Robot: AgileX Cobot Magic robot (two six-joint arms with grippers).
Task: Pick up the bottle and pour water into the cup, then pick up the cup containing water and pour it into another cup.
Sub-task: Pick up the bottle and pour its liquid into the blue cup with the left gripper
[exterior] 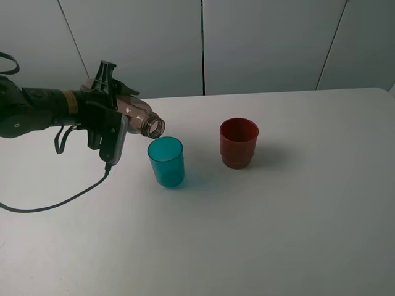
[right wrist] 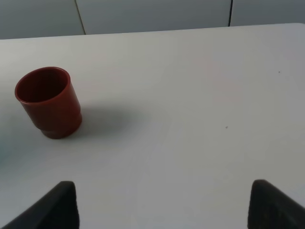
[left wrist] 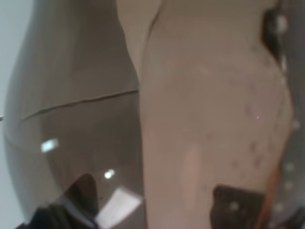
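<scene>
My left gripper point(exterior: 114, 117) is shut on the clear brownish bottle point(exterior: 141, 119), which lies tipped nearly flat with its open neck just above and left of the teal cup point(exterior: 166, 161). That cup stands upright on the white table. The bottle's wall point(left wrist: 95, 119) fills the left wrist view up close. The dark red cup point(exterior: 239, 142) stands upright to the right of the teal one; it also shows in the right wrist view point(right wrist: 47, 102). My right gripper point(right wrist: 162, 202) is open over bare table, well apart from the red cup, and is outside the high view.
A black cable point(exterior: 62, 200) trails from the left arm across the table point(exterior: 278, 234) toward its left edge. Grey wall panels point(exterior: 259, 43) stand behind the table's far edge.
</scene>
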